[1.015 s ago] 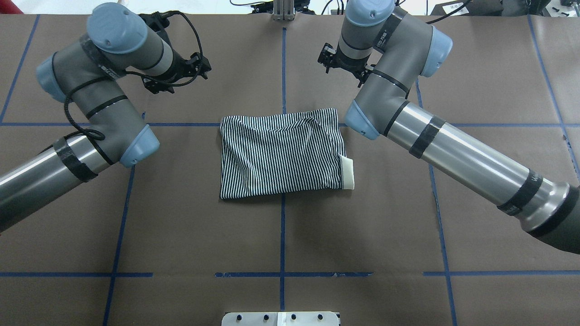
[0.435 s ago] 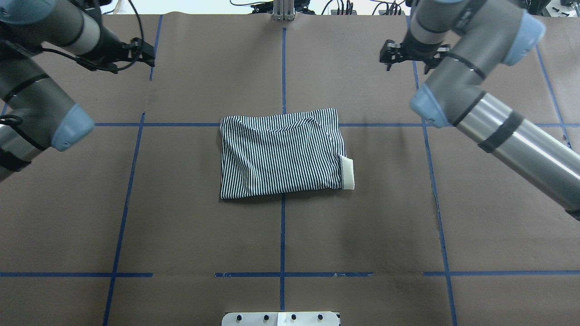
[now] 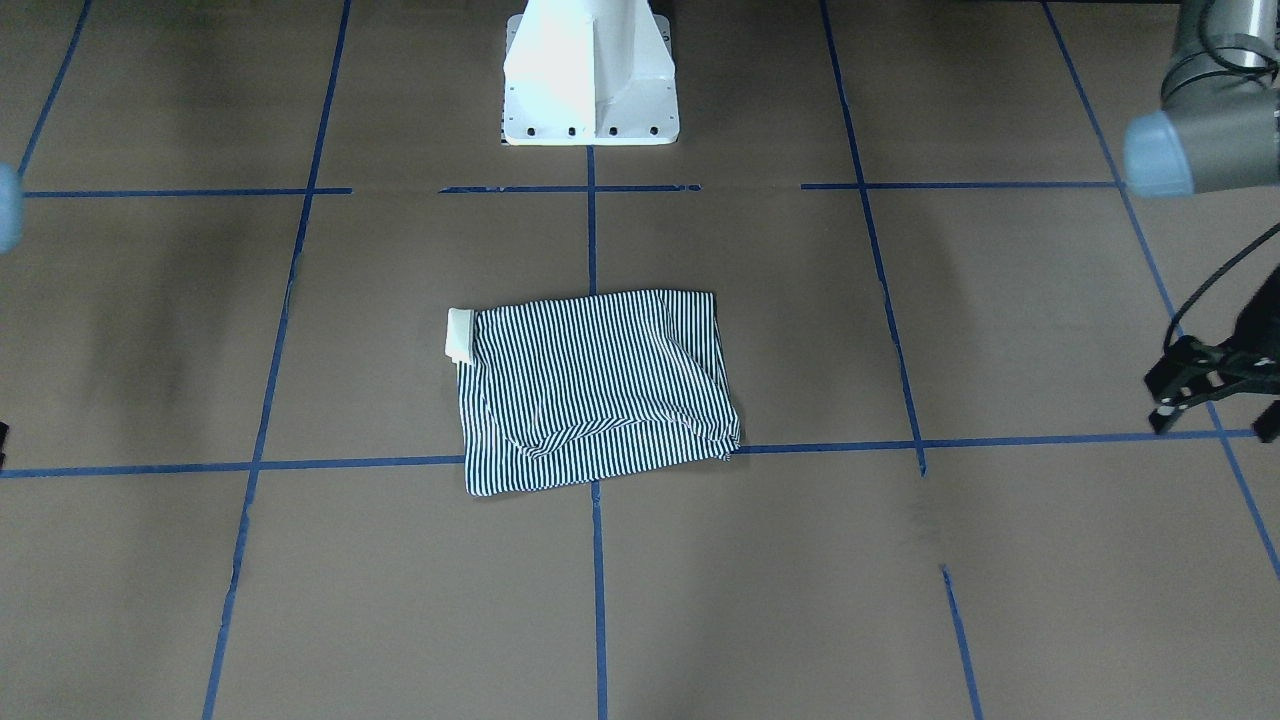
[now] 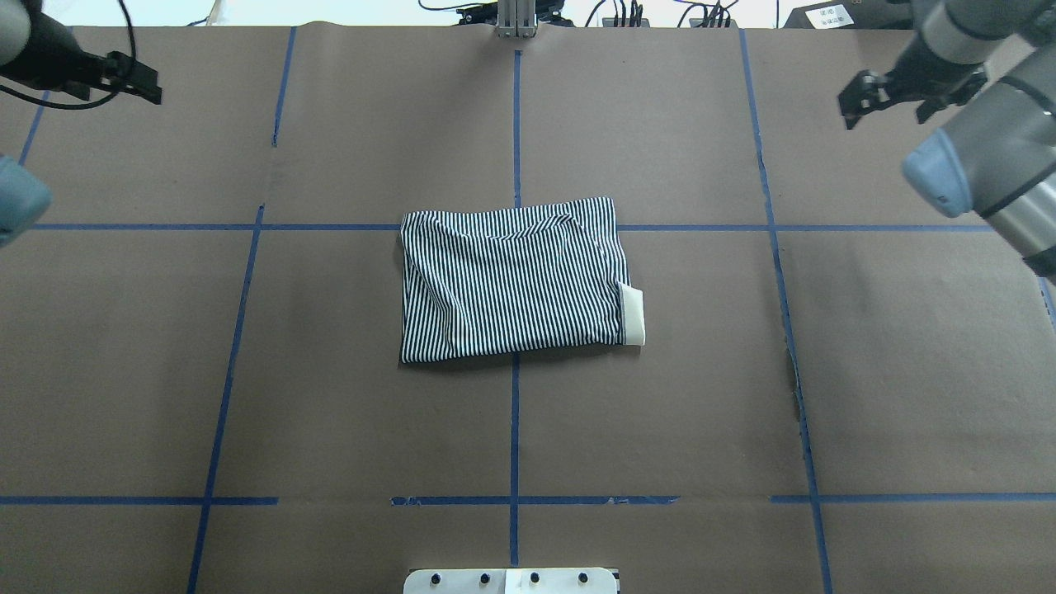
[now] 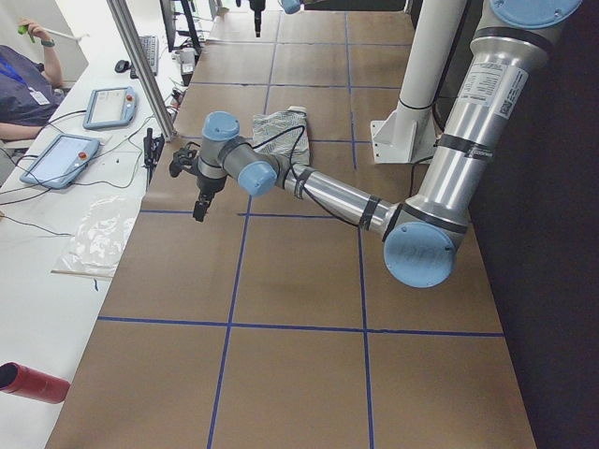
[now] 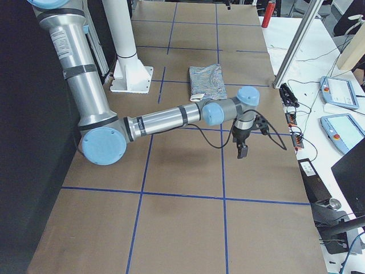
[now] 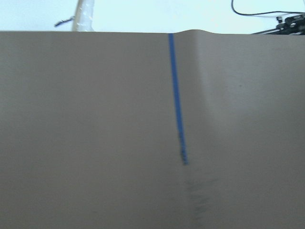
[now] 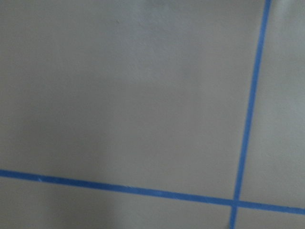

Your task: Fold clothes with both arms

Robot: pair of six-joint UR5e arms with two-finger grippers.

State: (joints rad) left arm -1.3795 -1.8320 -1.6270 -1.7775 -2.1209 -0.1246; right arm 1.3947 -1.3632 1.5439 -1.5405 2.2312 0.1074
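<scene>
Brown papered table (image 4: 330, 396). Left gripper (image 3: 1212, 420): far corner, well away from the shirt, fingers apart, empty. Shirt (image 4: 511, 280): folded rectangle at table centre; probably light, limp, prone to slumping; best pinched at its layered corners. Right gripper (image 4: 883, 107): opposite far corner, fingers apart, empty.

The room is brightly and evenly lit from above, so the brown table (image 4: 330, 396) shows flat colour with only soft, smeared shadows. A thin dark shadow hugs the near edge of the shirt (image 4: 511, 280). The white pedestal base (image 3: 590, 70) glares, nearly washed out. The overhead and front views are crisp. The wrist views are soft and hazy: the blue tape line (image 7: 178, 109) blurs, and the strip beyond the table's far edge is blown to white.
</scene>
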